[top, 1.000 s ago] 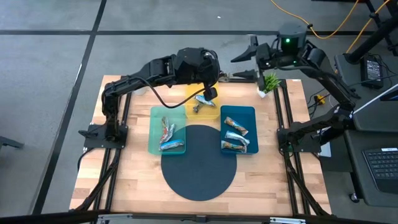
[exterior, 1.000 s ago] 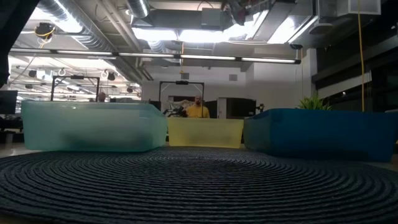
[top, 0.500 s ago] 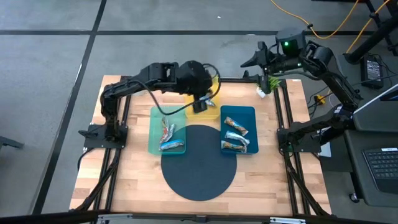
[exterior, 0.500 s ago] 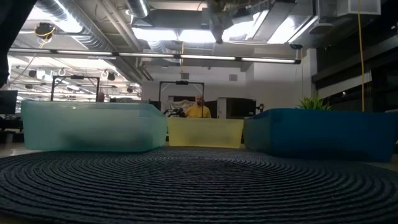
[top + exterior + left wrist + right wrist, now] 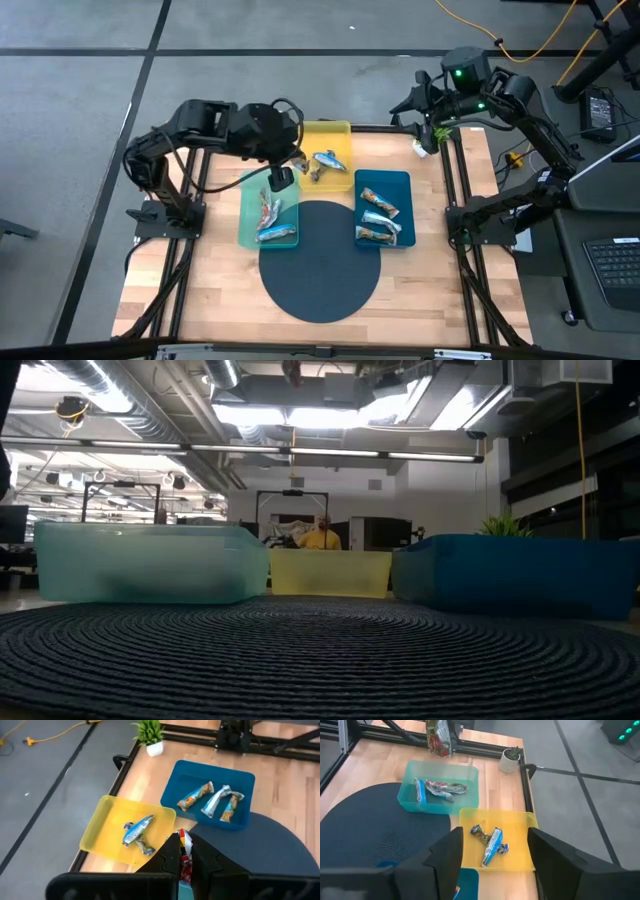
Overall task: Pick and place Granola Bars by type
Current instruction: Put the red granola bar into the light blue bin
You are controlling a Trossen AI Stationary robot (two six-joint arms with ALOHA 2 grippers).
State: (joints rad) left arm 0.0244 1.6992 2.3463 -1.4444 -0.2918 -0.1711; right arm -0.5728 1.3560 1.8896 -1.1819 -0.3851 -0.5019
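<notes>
Your left end effector has swung from the yellow tray to over the teal tray, clamped on a red-multicoloured granola bar; release it there. Your right end effector waits partly open.

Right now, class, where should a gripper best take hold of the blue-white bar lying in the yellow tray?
Likely across the middle of the blue-white bar, from straight above: it lies flat and slanted in the yellow tray, so fingers should straddle its narrow width, avoiding the darker bar touching it.
</notes>
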